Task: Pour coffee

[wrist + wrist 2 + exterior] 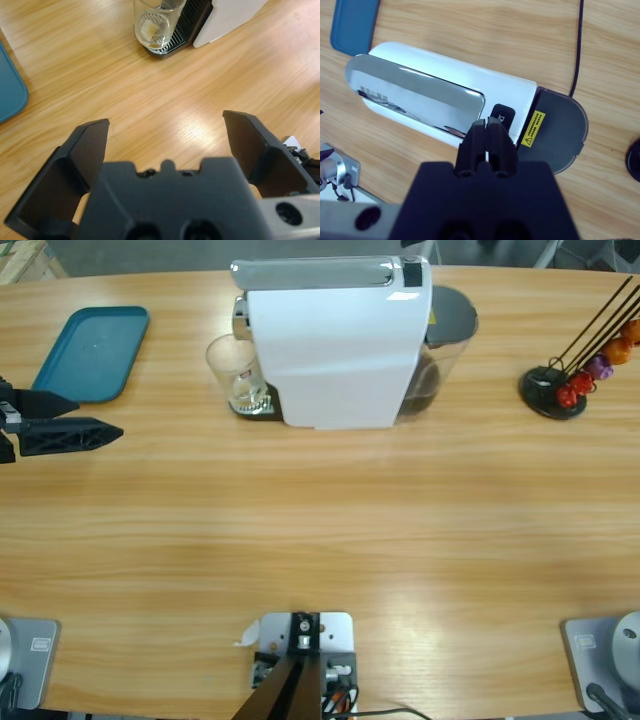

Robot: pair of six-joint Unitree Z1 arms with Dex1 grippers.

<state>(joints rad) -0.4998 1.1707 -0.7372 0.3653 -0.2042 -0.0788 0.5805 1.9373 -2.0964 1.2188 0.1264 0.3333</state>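
A white coffee machine stands at the table's far middle. On its drip tray under the spout is a small clear glass. In the left wrist view the glass has a pale tan bottom; I cannot tell whether coffee lies in it. My left gripper is open and empty at the table's left edge, well short of the glass. Its jaws frame bare wood in its own view. My right gripper is shut on nothing. It points down at the machine's top, beside the black button, and does not show in the high view.
A teal tray lies at the far left, close to the left gripper. A black stand with coloured capsules is at the far right. The machine's dark water tank sits at its back, and a black cable runs beyond it.
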